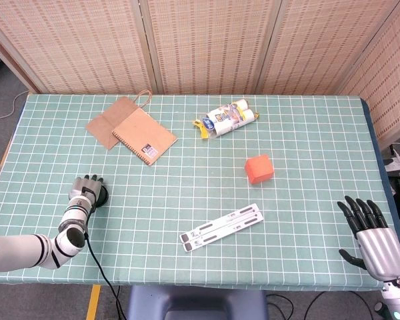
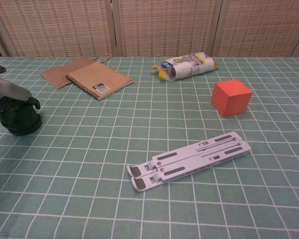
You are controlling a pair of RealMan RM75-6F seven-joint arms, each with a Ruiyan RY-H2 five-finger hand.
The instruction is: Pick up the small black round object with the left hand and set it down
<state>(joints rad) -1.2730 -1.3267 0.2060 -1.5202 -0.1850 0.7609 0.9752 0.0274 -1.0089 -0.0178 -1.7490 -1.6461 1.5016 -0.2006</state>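
Observation:
The small black round object (image 2: 21, 121) stands on the green checked table (image 1: 187, 180) on its left side, its base flat on the cloth. My left hand (image 2: 9, 98) comes in from the left and its dark fingers wrap over the object's top. From the head view the left hand (image 1: 88, 189) covers most of the object (image 1: 101, 197), leaving only its right rim showing. My right hand (image 1: 372, 235) hovers off the table's front right corner, fingers spread and holding nothing.
A spiral notebook (image 1: 145, 135) lies on a brown paper bag (image 1: 105, 120) at the back left. A wrapped roll pack (image 1: 228, 120) sits at the back middle, an orange cube (image 1: 259, 169) right of centre, and a white folding stand (image 1: 222, 227) near the front.

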